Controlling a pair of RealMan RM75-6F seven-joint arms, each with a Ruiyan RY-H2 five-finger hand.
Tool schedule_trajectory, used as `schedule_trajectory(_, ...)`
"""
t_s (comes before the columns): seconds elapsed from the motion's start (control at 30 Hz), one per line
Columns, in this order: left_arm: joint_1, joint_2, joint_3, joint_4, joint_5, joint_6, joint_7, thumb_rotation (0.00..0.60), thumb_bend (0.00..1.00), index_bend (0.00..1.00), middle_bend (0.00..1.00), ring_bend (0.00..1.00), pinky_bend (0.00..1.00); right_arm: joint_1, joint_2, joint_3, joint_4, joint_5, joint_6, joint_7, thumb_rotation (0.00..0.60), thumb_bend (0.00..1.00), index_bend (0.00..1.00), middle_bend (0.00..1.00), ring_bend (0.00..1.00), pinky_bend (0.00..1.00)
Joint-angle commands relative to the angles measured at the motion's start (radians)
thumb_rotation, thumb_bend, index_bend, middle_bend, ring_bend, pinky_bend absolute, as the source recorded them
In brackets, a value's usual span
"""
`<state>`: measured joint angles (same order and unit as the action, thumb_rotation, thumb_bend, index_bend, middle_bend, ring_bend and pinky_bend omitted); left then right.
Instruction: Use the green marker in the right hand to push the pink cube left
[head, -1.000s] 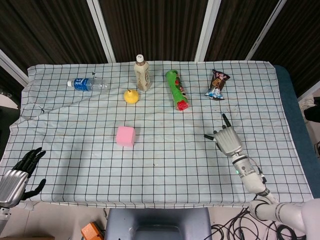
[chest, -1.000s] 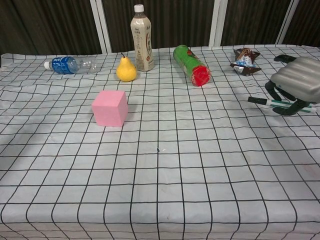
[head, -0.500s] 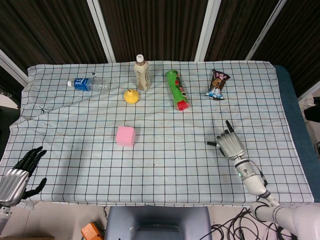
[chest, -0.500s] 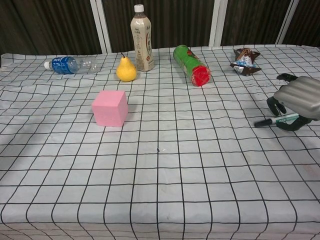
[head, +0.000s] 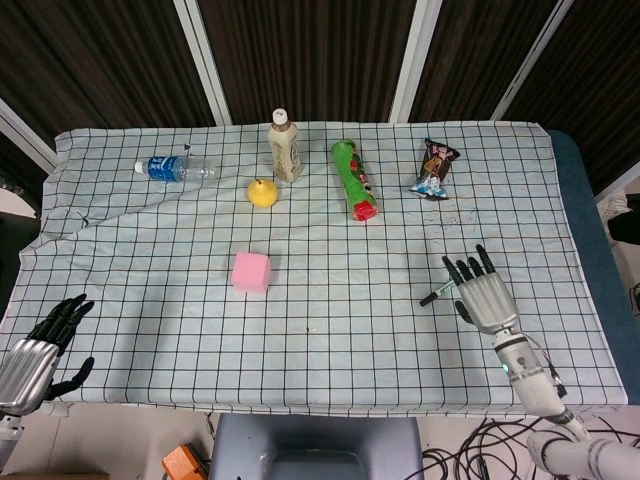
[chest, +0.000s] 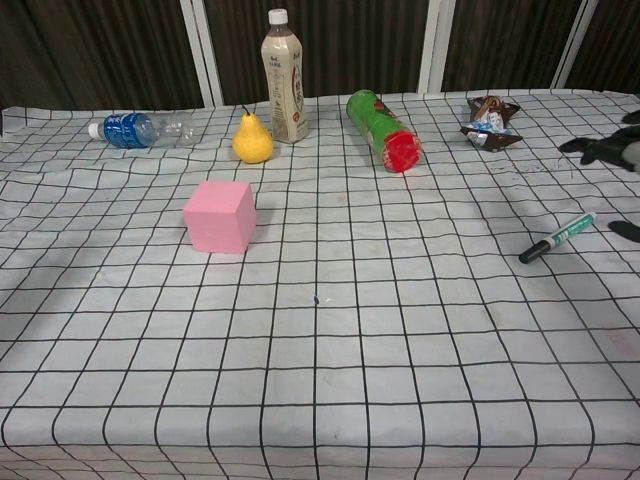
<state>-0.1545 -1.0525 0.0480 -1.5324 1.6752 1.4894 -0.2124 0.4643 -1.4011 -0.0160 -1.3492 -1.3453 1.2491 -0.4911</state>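
Observation:
The pink cube (head: 251, 272) (chest: 220, 216) sits on the checked cloth left of centre. The green marker (head: 438, 293) (chest: 557, 237) lies loose on the cloth at the right, its black cap pointing toward the cube. My right hand (head: 486, 298) (chest: 610, 150) hovers just right of the marker with fingers spread, holding nothing; the chest view shows only its fingertips at the right edge. My left hand (head: 35, 345) hangs off the table's front left corner, fingers apart and empty.
Along the far side stand a blue water bottle (head: 172, 167), a yellow pear (head: 263, 192), a tall beige drink bottle (head: 285, 147), a green chip tube (head: 355, 180) lying down, and a snack packet (head: 435, 168). The table edge (head: 300, 408) runs along the front.
My right hand let go of the green marker, spread its fingers and pulled back to the right and toward the front. The marker now lies on the cloth. The cube stayed put.

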Motion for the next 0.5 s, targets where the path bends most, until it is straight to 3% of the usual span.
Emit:
schedule_trajectory(0.03, 0.004, -0.006, -0.003, -0.001, 0.001, 0.009, 0.016, 0.6, 0.4, 0.0, 0.0, 0.0, 0.24, -0.206, 0.2, -0.086, -0.317, -0.035, 0.229, 0.016, 0.6, 0.39, 0.01, 0.07, 0.01, 0.0)
schedule_trajectory(0.1, 0.005, -0.012, -0.005, -0.001, 0.001, 0.012, 0.031, 0.6, 0.4, 0.0, 0.0, 0.0, 0.24, -0.288, 0.222, -0.128, -0.349, -0.084, 0.325, 0.082, 0.6, 0.37, 0.0, 0.01, 0.0, 0.0)
schedule_trajectory(0.2, 0.004, -0.02, -0.006, -0.004, -0.004, 0.003, 0.057, 0.6, 0.4, 0.0, 0.0, 0.0, 0.23, -0.389, 0.17, -0.131, -0.248, -0.156, 0.482, 0.224, 0.6, 0.35, 0.0, 0.0, 0.0, 0.0)
schedule_trajectory(0.4, -0.001, -0.03, -0.007, -0.014, -0.01, -0.014, 0.095, 0.6, 0.4, 0.0, 0.0, 0.0, 0.23, -0.424, 0.156, -0.118, -0.185, -0.152, 0.507, 0.216, 0.6, 0.34, 0.0, 0.0, 0.0, 0.0)
schedule_trajectory(0.5, 0.003, -0.04, -0.004, -0.032, -0.008, -0.013, 0.147, 0.6, 0.4, 0.0, 0.0, 0.0, 0.23, -0.423, 0.168, -0.103, -0.185, -0.138, 0.464, 0.257, 0.6, 0.34, 0.0, 0.0, 0.0, 0.0)
